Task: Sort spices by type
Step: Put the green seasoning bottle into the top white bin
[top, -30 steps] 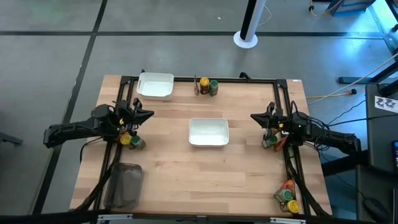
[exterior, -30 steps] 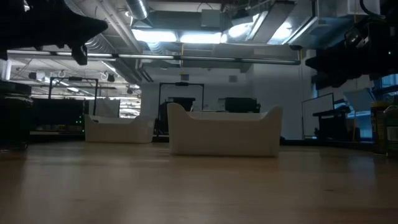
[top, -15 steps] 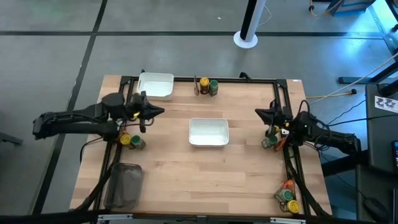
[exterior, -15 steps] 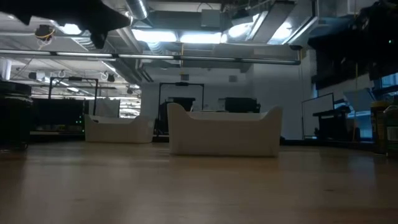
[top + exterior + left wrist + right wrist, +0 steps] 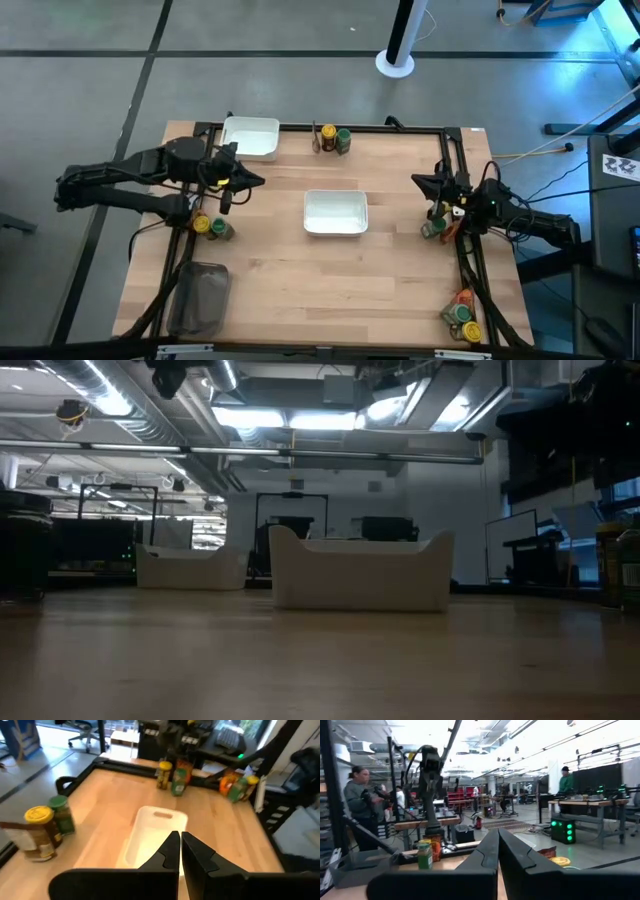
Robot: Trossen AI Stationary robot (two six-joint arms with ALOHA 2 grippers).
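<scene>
Left gripper (image 5: 256,181) shut (raised); two white trays (image 5: 335,212); right gripper (image 5: 420,181) idle.

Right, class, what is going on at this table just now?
A two-armed robot is set to sort spices, but neither arm holds anything. The left pincer, shut, hangs over the table's left side, pointing at the middle tray. The right pincer, also shut, hangs at the right edge. The spices sit unsorted in small groups: at the back edge, the left edge, the right edge and the near right corner. Both trays look empty.
</scene>
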